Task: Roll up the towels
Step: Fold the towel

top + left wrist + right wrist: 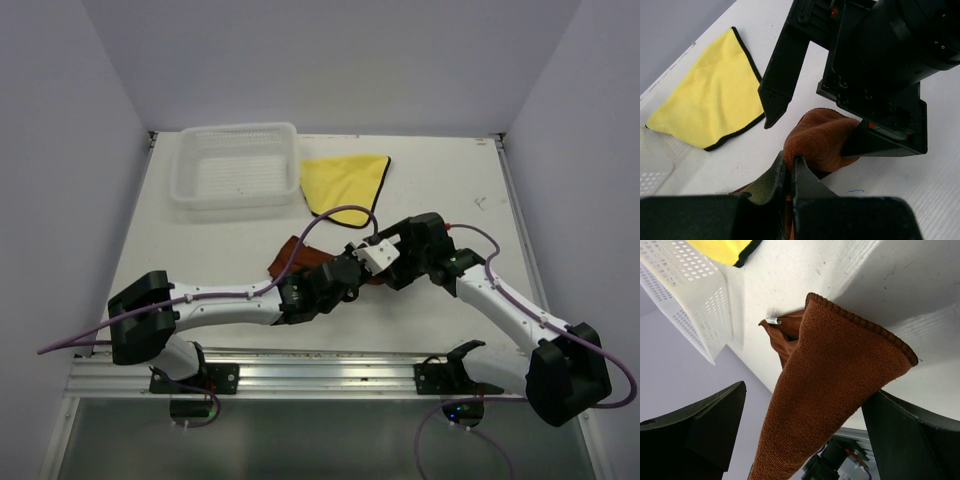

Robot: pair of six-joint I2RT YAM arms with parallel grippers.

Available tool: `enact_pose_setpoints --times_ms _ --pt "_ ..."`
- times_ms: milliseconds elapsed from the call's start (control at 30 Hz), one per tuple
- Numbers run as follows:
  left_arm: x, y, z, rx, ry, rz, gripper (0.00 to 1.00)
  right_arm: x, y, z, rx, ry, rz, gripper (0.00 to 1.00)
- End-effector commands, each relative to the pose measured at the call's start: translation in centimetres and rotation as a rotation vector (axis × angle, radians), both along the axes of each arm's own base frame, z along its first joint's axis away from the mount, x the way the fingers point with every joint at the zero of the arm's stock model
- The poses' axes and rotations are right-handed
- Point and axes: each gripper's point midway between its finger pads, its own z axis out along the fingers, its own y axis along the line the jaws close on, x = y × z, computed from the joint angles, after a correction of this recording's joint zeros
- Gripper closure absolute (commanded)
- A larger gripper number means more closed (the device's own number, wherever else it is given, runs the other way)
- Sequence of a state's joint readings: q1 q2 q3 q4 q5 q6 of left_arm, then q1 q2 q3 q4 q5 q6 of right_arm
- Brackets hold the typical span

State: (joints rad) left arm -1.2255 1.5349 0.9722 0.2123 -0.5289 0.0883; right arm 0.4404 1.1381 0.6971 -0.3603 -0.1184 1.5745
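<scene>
Both end effectors met at the rust-brown terry towel [822,135] near the middle of the white desk [200,250].

The left end effector [791,165] had its fingers pressed almost together, pinching a bunched fold of the rust-brown terry towel and holding that part off the desk, while the corner with the small white tag [771,320] lay on the surface. The right end effector [808,390] stood wide open with the raised cloth between its fingers, one finger touching the fold, gripping nothing. The bright yellow towel with a dark brown hem [345,182] lay flat farther back, well apart from both, just beside the white plastic mesh basket [237,130] at the far left.
</scene>
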Motion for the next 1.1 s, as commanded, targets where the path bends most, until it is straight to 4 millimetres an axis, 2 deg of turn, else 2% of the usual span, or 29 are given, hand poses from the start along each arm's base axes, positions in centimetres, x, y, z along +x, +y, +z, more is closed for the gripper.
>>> enact_pose_setpoints --times_ms 0,33,133,167,267,300,333,433,467,533,567,633,667,700,733,767,800,833,867,900,933,967,1067 --pt "-0.4 -0.3 2.2 -0.083 -0.007 -0.005 1.00 1.8 0.1 1.6 0.017 -0.066 -0.050 0.01" --pt "-0.4 -0.1 2.5 -0.084 -0.010 -0.002 1.00 1.7 0.0 1.3 0.013 -0.063 -0.050 0.03" --pt "-0.3 0.6 3.0 -0.086 -0.023 0.016 1.00 1.3 -0.2 0.3 0.010 -0.054 -0.051 0.16" --pt "-0.2 0.9 3.0 -0.083 -0.028 0.025 1.00 1.1 -0.3 -0.3 0.008 -0.045 -0.051 0.27" --pt "-0.1 1.6 3.6 -0.087 -0.043 0.047 1.00 0.9 -0.1 -0.4 0.017 -0.051 -0.040 0.49" --pt "-0.1 1.7 3.7 -0.087 -0.044 0.047 1.00 0.9 -0.1 -0.3 0.012 -0.060 -0.031 0.68" --pt "-0.1 1.8 3.9 -0.091 -0.046 0.050 1.00 0.9 -0.2 -0.1 0.008 -0.064 -0.029 0.75" --pt "-0.1 1.8 3.7 -0.088 -0.046 0.048 1.00 1.1 -0.2 0.6 -0.020 -0.083 -0.004 0.85" --pt "-0.1 1.9 3.9 -0.090 -0.048 0.052 1.00 1.6 -0.2 1.6 -0.031 -0.105 -0.002 0.88" --pt "-0.1 2.1 4.2 -0.094 -0.051 0.056 1.00 1.9 -0.6 2.3 -0.087 -0.126 0.027 0.97" --pt "0.0 2.3 4.5 -0.099 -0.056 0.065 1.00 2.8 -0.5 4.1 -0.099 -0.175 0.030 0.99" --pt "0.1 2.8 5.6 -0.111 -0.074 0.079 1.00 3.3 -0.4 4.7 -0.151 -0.180 0.081 1.00" --pt "0.3 3.2 6.1 -0.113 -0.083 0.102 1.00 4.2 0.1 6.9 -0.141 -0.221 0.096 1.00" --pt "0.4 3.5 6.4 -0.106 -0.089 0.113 1.00 4.5 0.4 6.9 -0.165 -0.222 0.130 1.00" --pt "0.6 3.8 7.6 -0.119 -0.102 0.131 1.00 4.9 0.6 7.6 -0.170 -0.231 0.144 1.00" --pt "0.9 4.5 8.1 -0.117 -0.113 0.169 1.00 5.8 1.1 10.0 -0.161 -0.285 0.149 1.00" --pt "1.0 5.0 8.5 -0.110 -0.119 0.187 1.00 5.9 1.3 10.6 -0.174 -0.295 0.176 1.00" --pt "1.1 5.4 9.8 -0.131 -0.127 0.206 1.00 6.5 1.5 11.0 -0.185 -0.298 0.187 1.00" --pt "1.3 6.0 10.4 -0.135 -0.135 0.239 1.00 7.3 1.8 13.7 -0.178 -0.352 0.188 1.00" --pt "1.4 6.4 10.6 -0.127 -0.130 0.252 1.00 7.3 2.0 14.3 -0.190 -0.359 0.219 1.00" --pt "1.4 6.8 11.7 -0.155 -0.131 0.269 1.00 7.6 2.3 14.6 -0.196 -0.358 0.231 1.00" --pt "1.4 7.3 12.1 -0.164 -0.132 0.293 1.00 8.1 2.5 16.7 -0.189 -0.400 0.236 1.00" --pt "1.2 8.3 13.7 -0.206 -0.122 0.322 1.00 8.2 3.1 18.1 -0.199 -0.424 0.294 1.00"
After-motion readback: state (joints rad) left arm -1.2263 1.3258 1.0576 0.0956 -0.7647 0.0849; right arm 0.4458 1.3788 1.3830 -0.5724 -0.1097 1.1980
